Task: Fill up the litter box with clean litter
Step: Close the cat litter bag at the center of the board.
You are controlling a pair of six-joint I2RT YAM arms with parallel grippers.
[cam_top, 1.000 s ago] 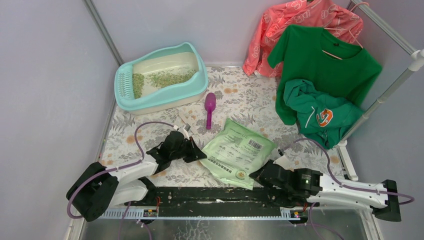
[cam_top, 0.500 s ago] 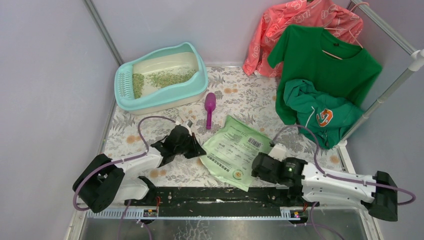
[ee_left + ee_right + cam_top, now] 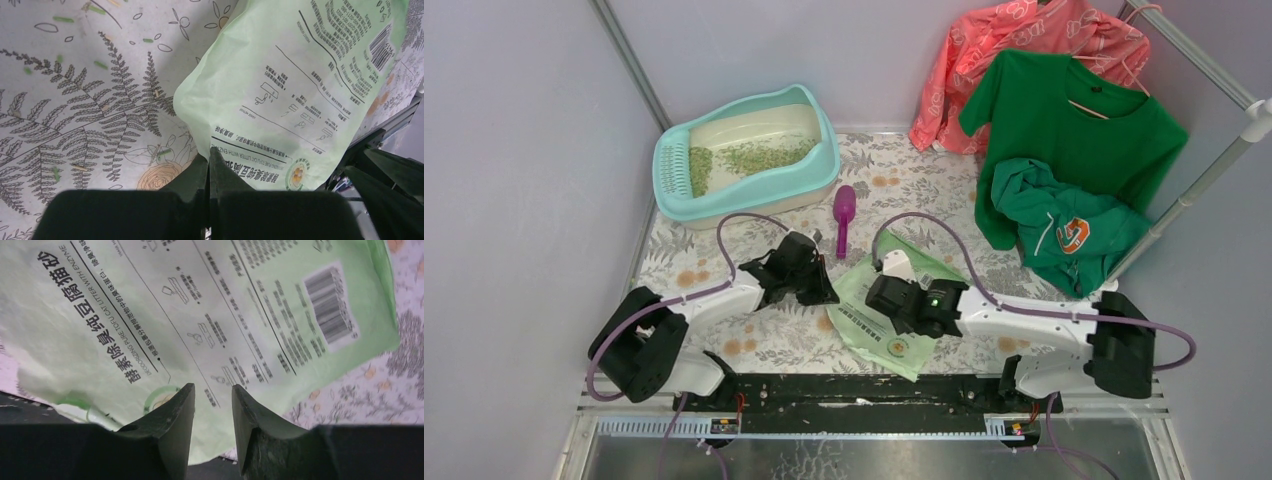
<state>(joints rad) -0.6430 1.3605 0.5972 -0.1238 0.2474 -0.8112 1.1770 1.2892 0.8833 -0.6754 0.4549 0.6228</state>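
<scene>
The turquoise-rimmed litter box (image 3: pixel 828 165) stands at the back left, with clean litter (image 3: pixel 754 156) lying thin over part of its cream basin. A light green printed bag (image 3: pixel 894 340) lies flat on the floral table cover. My left gripper (image 3: pixel 822 293) (image 3: pixel 209 152) is shut, with the bag's (image 3: pixel 290 85) left edge running in between its tips. My right gripper (image 3: pixel 874 296) (image 3: pixel 213 390) hovers low over the bag (image 3: pixel 200 305). Its jaws stand apart with nothing between them.
A purple scoop (image 3: pixel 844 215) lies between the box and the bag. Pink (image 3: pixel 1024 50) and green (image 3: pixel 1074 120) garments hang on a rack (image 3: pixel 1204 180) at the right. Stray granules (image 3: pixel 102 65) dot the cover. A black rail (image 3: pixel 864 390) runs along the near edge.
My right arm moved away from the near edge to over the bag, and its jaws came apart. My left gripper crept slightly away from the near edge, still shut.
</scene>
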